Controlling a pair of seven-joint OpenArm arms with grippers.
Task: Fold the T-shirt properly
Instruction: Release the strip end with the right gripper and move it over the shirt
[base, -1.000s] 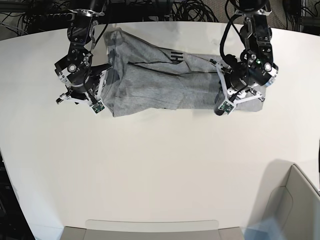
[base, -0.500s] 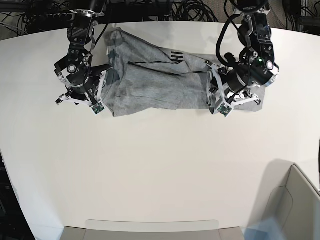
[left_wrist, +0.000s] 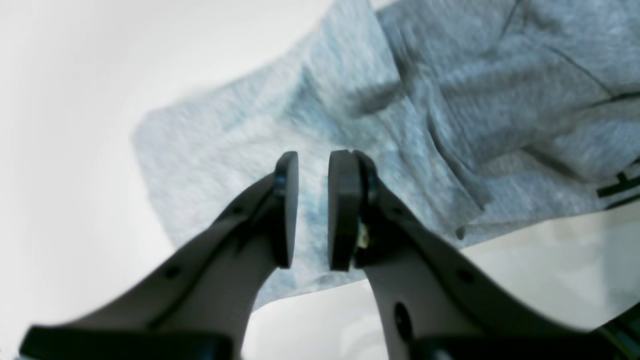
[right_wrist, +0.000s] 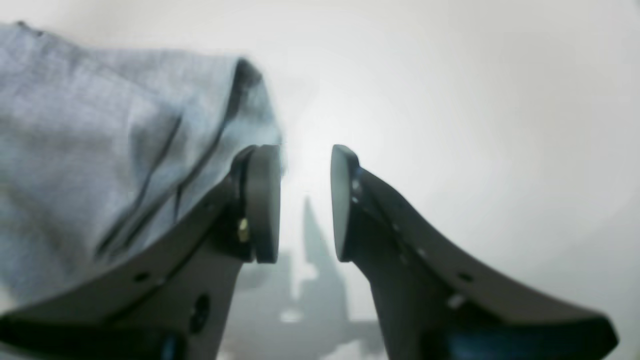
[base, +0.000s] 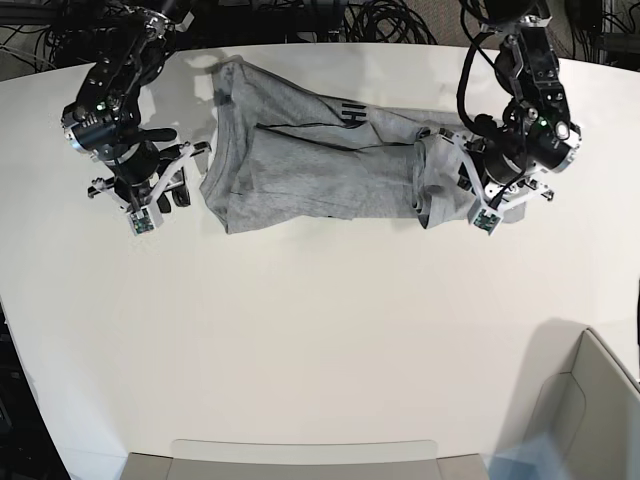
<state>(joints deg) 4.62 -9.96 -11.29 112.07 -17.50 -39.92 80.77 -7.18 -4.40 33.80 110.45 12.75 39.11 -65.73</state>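
We see the T-shirt (base: 320, 165) lying crumpled on the table (base: 320, 340); the left gripper (left_wrist: 312, 210) hovers over it slightly parted, empty, the right gripper (right_wrist: 305, 202) spread beside it

Lit evenly and brightly from overhead in the base view; soft shadows under both arms; washed-out glare on the table (right_wrist: 450, 75) in the right wrist view; blurred cloth (left_wrist: 350, 100), bowed wide-angle edges.

Base overhead, wrist views close, sharing T-shirt (base: 320, 165)
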